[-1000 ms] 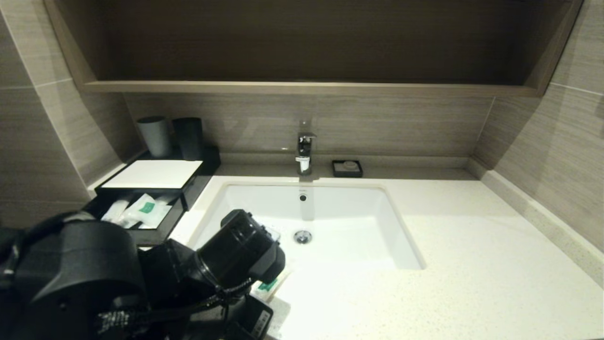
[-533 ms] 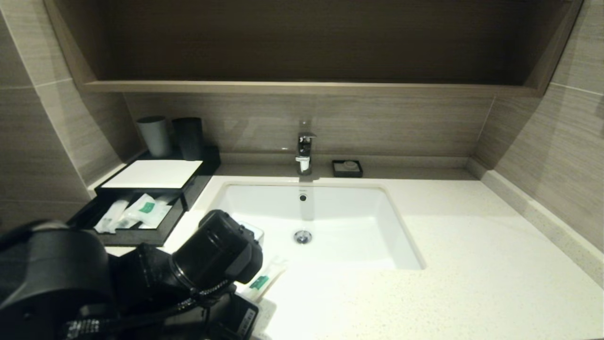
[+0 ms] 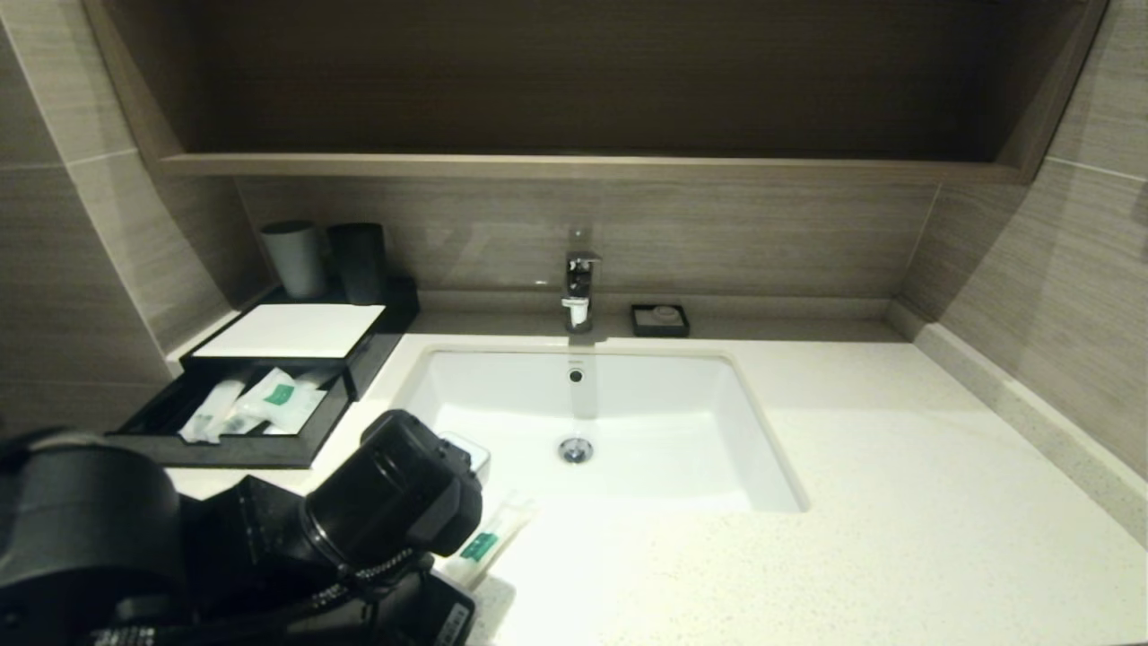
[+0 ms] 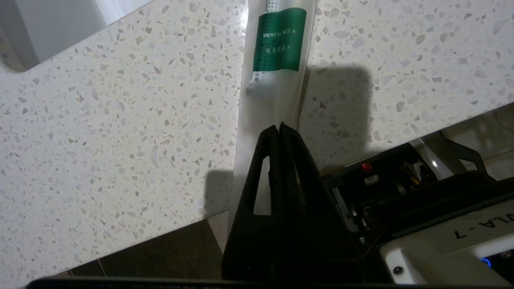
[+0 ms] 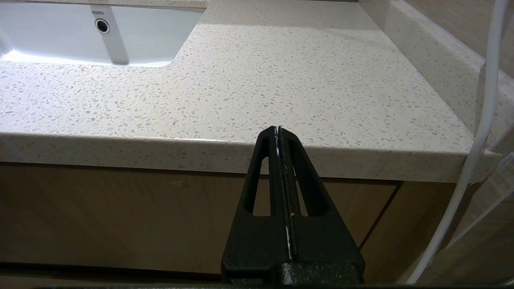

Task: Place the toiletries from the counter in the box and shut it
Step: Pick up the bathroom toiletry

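Note:
My left gripper [image 4: 279, 126] is shut on the near end of a long translucent sachet [image 4: 277, 80] with a green label; the sachet lies over the counter's [image 3: 897, 502] front edge, in front of the sink [image 3: 628, 422]. In the head view the sachet [image 3: 489, 538] sticks out from under my left wrist. The black box [image 3: 291, 330] stands at the back left with its front drawer [image 3: 233, 450] pulled open; other sachets [image 3: 278, 395] lie inside it. My right gripper [image 5: 278, 129] is shut and empty, parked below the counter's front edge on the right.
Two dark cups [image 3: 359, 260] stand behind the box. A chrome faucet [image 3: 580, 287] and a small black soap dish [image 3: 660, 319] sit behind the sink. A white cable [image 5: 478, 132] hangs beside my right gripper.
My left arm has moved left and toward the near edge, and the sachet has moved with it. The drawer now shows fully.

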